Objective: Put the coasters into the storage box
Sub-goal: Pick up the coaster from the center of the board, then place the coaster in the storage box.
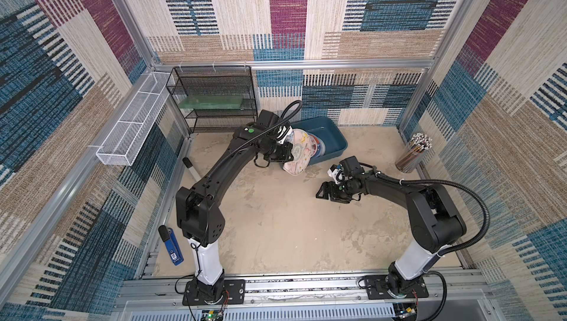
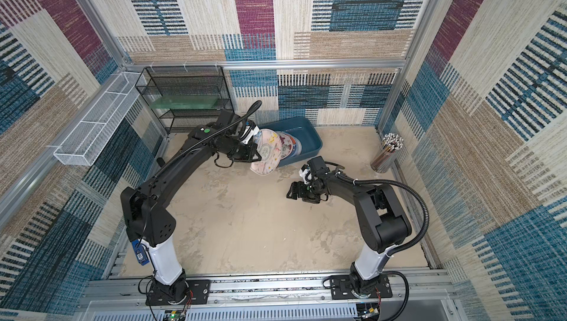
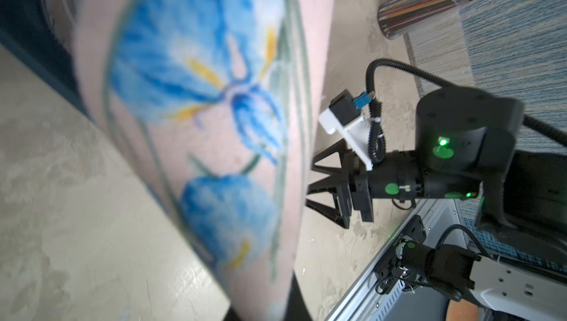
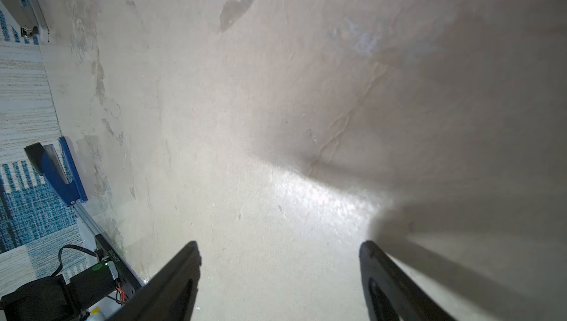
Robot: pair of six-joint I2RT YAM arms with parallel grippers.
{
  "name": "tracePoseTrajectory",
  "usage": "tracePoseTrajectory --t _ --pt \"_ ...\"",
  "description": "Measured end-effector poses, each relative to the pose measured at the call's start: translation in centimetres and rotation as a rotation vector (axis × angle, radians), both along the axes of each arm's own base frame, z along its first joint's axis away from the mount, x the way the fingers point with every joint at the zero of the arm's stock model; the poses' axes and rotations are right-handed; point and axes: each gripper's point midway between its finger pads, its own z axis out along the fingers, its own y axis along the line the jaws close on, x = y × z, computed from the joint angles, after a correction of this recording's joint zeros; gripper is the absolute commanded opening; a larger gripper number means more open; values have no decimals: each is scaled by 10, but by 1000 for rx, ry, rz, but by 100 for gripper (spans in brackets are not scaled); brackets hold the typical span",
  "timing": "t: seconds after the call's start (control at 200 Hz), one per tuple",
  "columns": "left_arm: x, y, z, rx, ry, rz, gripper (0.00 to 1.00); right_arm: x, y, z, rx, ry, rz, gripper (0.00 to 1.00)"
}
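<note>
In both top views the left gripper [image 1: 287, 154] [image 2: 257, 154] sits just above the middle of the frame, clamped on the edge of a pastel coaster [image 1: 299, 153] [image 2: 269, 152]. The coaster stands nearly on edge and tilted at the lower-left corner of the teal storage box [image 1: 333, 133] [image 2: 308, 138]. Its lower rim hangs over the table [image 1: 276, 227] outside the box. Just behind it, more coasters [image 1: 319, 148] [image 2: 288, 146] with blue edges lean inside the box; whether the jaws grip these too cannot be told.

The left wrist view is filled by the held coaster's blurred blue flower print [image 3: 214, 114].

The right gripper [image 1: 320, 192] [image 2: 291, 192] [image 4: 279, 244] is right of centre, jaws wide apart and holding nothing, over bare table. A cup of pencils [image 1: 412, 153] stands at the right edge, and a black wire-mesh rack [image 1: 214, 101] is at the upper left.
</note>
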Motion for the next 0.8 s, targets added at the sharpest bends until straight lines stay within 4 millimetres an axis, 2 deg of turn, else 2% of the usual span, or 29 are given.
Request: tracePoseTrajectory --t 0.12,0.295,0.386,0.536,0.736,0.796 --pt "37 -20 9 -25 -66 -27 2 1 -2 4 4 -12 -5 84" --pt "85 -46 -6 -54 -114 -42 2 3 -9 13 12 -32 -25 84" --pt "103 -55 -27 -55 -116 -41 2 0 -15 15 12 -33 -39 84" --pt "126 -57 -76 -45 -80 -16 2 -8 -25 17 9 -26 -59 84" --pt "158 -38 -128 -34 -28 91 2 -14 -38 23 6 -23 -86 85" --pt "162 -32 -137 -14 -23 114 8 -14 -41 24 5 -24 -92 85"
